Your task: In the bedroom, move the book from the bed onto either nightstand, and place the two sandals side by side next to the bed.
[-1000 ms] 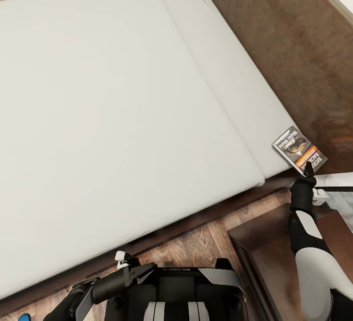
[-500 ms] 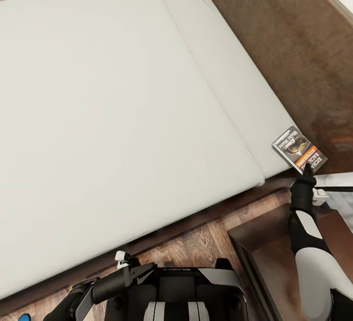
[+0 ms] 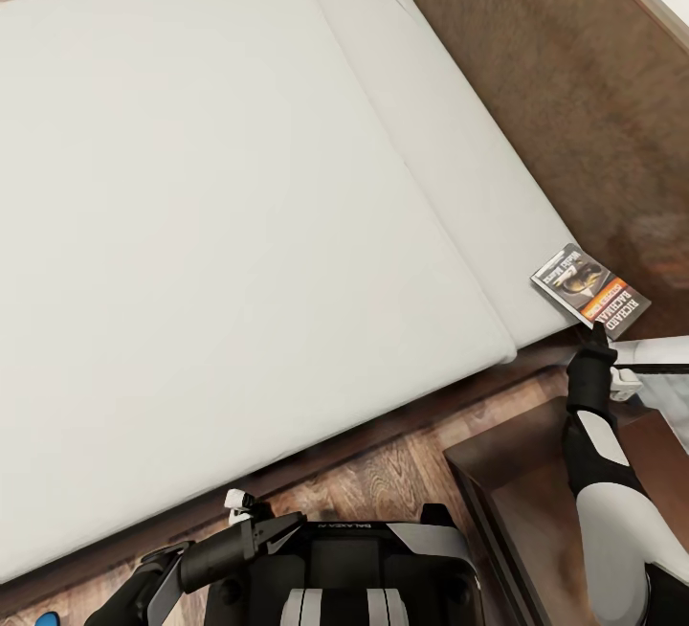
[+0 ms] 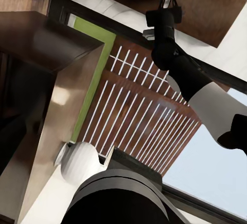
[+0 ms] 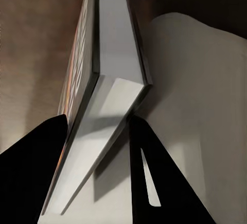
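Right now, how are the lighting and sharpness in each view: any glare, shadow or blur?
Head view: even, soft light, the book sharp enough to read lettering, a faint sheen on the headboard. Left wrist view: a bright glare patch on glossy dark wood. Right wrist view: dim, the right tool nearly black, casting shadow on the mattress.

White lettering on the book (image 3: 590, 292) cover: "RICHARD" on one line, then a second line starting "BACH", its end too small to read. It sits below the orange band, which carries tiny illegible print. Pale title text on the dark pictured part of the cover, blurred, unreadable. On the robot's trunk housing (image 3: 368, 549), small light lettering "GALAXEA" plus one or two more characters, upright in the head view. In the right wrist view the cover shows only edge-on, unreadable.
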